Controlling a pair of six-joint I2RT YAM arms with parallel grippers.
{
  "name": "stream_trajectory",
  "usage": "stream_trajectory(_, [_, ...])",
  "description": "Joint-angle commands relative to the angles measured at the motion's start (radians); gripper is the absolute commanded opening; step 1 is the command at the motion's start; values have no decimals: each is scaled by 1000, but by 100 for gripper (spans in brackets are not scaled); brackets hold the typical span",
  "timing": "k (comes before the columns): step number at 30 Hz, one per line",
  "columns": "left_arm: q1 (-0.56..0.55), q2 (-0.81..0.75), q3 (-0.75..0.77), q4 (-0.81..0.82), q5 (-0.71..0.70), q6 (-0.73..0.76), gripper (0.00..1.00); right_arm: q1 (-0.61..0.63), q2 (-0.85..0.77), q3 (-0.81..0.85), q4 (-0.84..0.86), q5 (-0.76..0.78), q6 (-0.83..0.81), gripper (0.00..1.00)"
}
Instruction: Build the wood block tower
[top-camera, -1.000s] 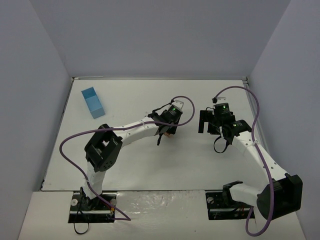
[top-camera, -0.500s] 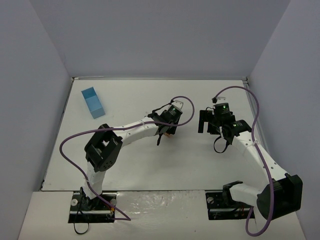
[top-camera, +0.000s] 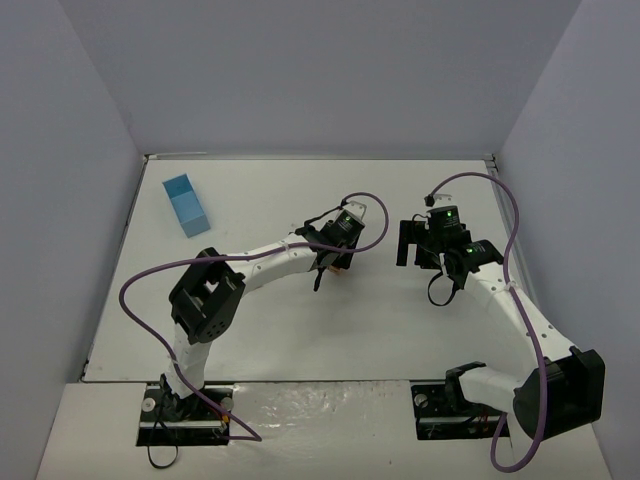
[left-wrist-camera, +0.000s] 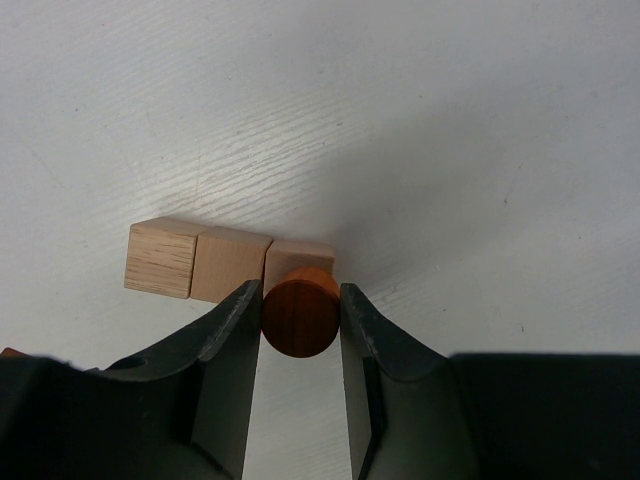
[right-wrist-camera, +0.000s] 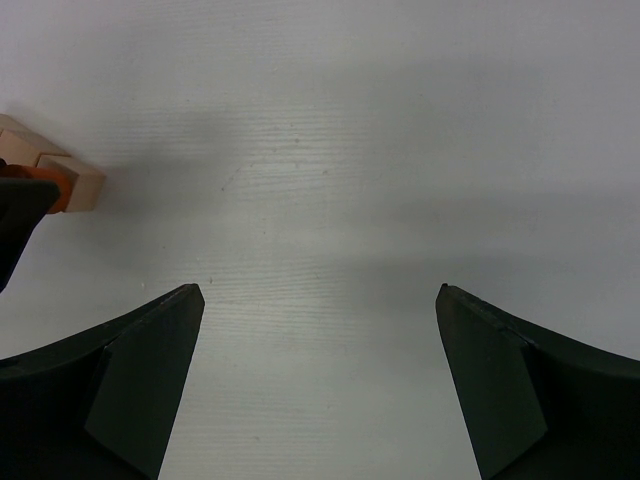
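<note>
The left gripper is closed to a narrow gap on one reddish-brown cylinder, its round face turned to the wrist camera. It holds this piece at the right end of the row of tan blocks, over the near edge of the rightmost block; whether the cylinder already touches that block, I cannot tell.

The right gripper hangs well to the right of the row, jaws spread wide with nothing between them; only bare table lies under it.

As I judge it, the risk lies in the release. The cylinder seems to sit towards the near edge of its block rather than over the middle, so letting go here could tip it off or send it rolling; the left finger is close beside the middle block, so a lower or skewed descent could push the row apart; a jerky opening could drag the cylinder sideways.

Counted: three light tan blocks, touching side by side; one reddish-brown cylinder; one light-blue box, far to the left of the row; an orange sliver at the left wrist view's lower-left edge is too cropped to count.
</note>
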Motion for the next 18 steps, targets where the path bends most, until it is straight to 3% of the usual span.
stream_trajectory(1, [7,-26,3,34,-22,-14,0,-5,-11,-4,35,-3,2,100])
stream_trajectory(18, [7,-34,9,53,-26,-5,1,-4,-11,-5,37,-13,1,100])
